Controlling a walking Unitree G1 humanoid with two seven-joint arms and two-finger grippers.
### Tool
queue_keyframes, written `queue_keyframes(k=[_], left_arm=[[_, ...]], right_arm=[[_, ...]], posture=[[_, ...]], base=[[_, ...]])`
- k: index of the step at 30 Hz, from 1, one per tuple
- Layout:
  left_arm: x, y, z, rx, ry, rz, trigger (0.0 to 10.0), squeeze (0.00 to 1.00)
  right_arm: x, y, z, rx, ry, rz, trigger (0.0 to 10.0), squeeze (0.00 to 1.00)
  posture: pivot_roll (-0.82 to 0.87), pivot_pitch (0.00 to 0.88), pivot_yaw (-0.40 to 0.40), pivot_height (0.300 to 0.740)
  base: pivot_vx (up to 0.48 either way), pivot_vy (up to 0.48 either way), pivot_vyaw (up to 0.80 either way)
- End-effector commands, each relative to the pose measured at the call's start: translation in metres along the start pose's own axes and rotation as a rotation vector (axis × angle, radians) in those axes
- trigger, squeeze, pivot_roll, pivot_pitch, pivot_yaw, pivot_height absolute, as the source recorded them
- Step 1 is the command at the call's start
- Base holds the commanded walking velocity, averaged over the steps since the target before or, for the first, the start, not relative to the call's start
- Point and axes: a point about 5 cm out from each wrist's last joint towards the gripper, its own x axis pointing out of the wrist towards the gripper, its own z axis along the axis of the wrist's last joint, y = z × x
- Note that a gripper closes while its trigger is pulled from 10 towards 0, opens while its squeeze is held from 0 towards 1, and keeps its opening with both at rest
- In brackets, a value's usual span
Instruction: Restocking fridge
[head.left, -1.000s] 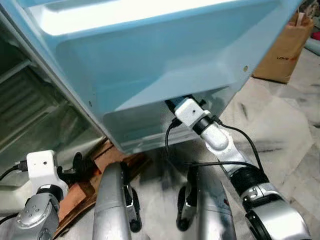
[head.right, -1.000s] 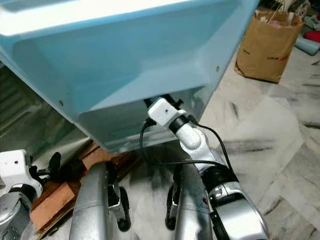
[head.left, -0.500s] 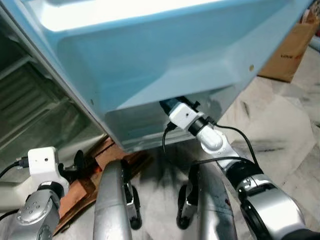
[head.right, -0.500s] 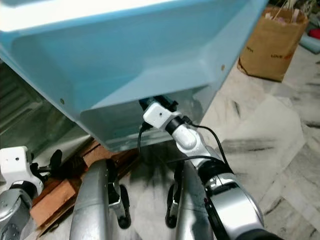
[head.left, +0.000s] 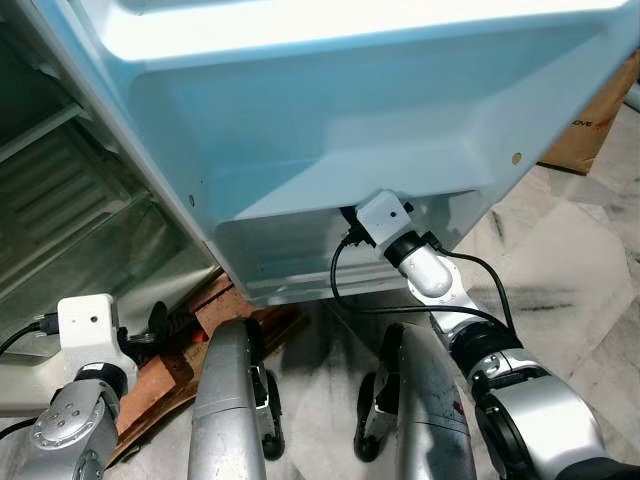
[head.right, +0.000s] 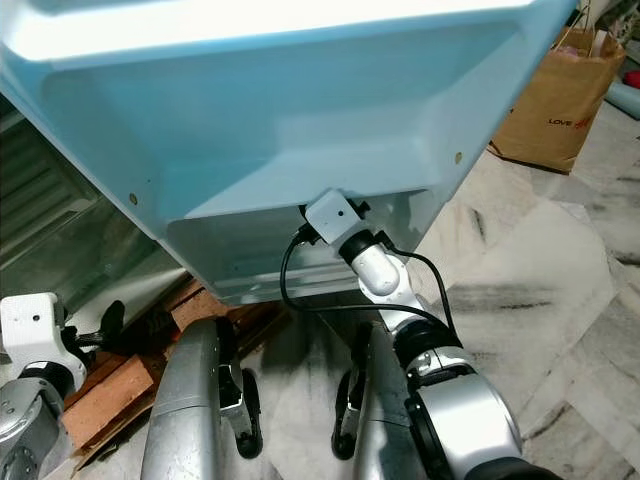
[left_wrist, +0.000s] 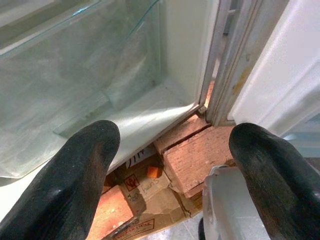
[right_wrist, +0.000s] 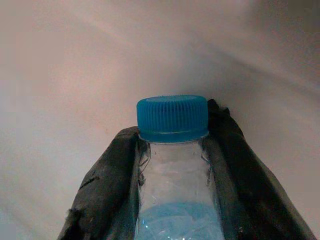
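Head views: your right arm reaches forward and up to the open fridge door (head.left: 330, 130), pale blue on its inner face. The wrist camera block sits right at the rim of the door's lower bin (head.left: 300, 255); the right end effector (right_wrist: 172, 165) is tucked past that rim there, so from the head you cannot read its fingers.

Right wrist view supplies what the head views lack. The two black fingers (right_wrist: 105, 190) are closed on a clear plastic bottle (right_wrist: 172, 200), one on each side of its neck and shoulder. Blue screw cap (right_wrist: 172, 117) is on and points ahead of the fingertips toward a pale, blurred surface close in front. Some blue shows inside or behind the bottle lower down; you cannot tell whether it is label or contents.

Left wrist view: left end effector (left_wrist: 175, 175) wide open, holding nothing, fingers (left_wrist: 65, 185) well apart. Ahead of them is the fridge's lower interior with a clear crisper drawer (left_wrist: 75, 75); nothing can be made out inside it. Just below the fingertips, bricks (left_wrist: 195, 155) and flattened cardboard (left_wrist: 145, 195) lie under the fridge's front edge.

Head views also give a brown paper bag (head.right: 550, 100) standing on the marble floor (head.right: 540, 290), well off beyond the right end effector's side of the door.
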Motion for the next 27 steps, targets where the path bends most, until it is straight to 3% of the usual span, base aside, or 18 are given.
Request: queue_keyframes(k=[1, 4, 10, 12, 16, 23, 27], left_arm=[[-0.003, 0.002, -0.004, 0.022, 0.019, 0.004, 10.0, 0.0], [-0.004, 0.002, -0.003, 0.03, 0.011, 0.002, 10.0, 0.0], [-0.004, 0.002, -0.001, 0.033, -0.006, 0.012, 10.0, 0.0], [-0.004, 0.002, 0.001, 0.031, -0.013, 0.013, 10.0, 0.0], [-0.007, 0.002, 0.004, 0.035, -0.02, 0.009, 10.0, 0.0], [-0.016, 0.0, 0.009, 0.061, -0.04, 0.003, 10.0, 0.0], [-0.028, 0.001, 0.011, 0.074, -0.043, 0.009, 10.0, 0.0]], right_arm=[[-0.026, 0.016, -0.036, 0.089, 0.188, 0.003, 10.0, 0.0], [-0.025, 0.013, -0.034, 0.057, 0.171, -0.061, 10.0, 0.0], [-0.01, 0.014, -0.021, 0.103, 0.127, -0.188, 10.0, 0.0], [-0.002, 0.024, -0.009, 0.017, 0.063, -0.141, 10.0, 0.0], [0.002, 0.032, -0.004, -0.04, 0.04, -0.107, 10.0, 0.0], [-0.001, 0.028, -0.012, -0.114, 0.085, -0.099, 10.0, 0.0], [0.003, 0.026, -0.005, -0.236, 0.03, -0.084, 10.0, 0.0]], posture=[[0.24, 0.315, 0.046, 0.566], [0.24, 0.317, 0.044, 0.566], [0.24, 0.321, 0.048, 0.566], [0.25, 0.328, 0.054, 0.566], [0.25, 0.347, 0.055, 0.566], [0.27, 0.385, 0.047, 0.566], [0.3, 0.418, 0.047, 0.566]], base=[[0.0, 0.0, 0.0], [0.0, 0.0, 0.0], [0.0, 0.0, 0.0], [0.0, 0.0, 0.0], [0.0, 0.0, 0.0], [0.0, 0.0, 0.0], [0.0, 0.0, 0.0]])
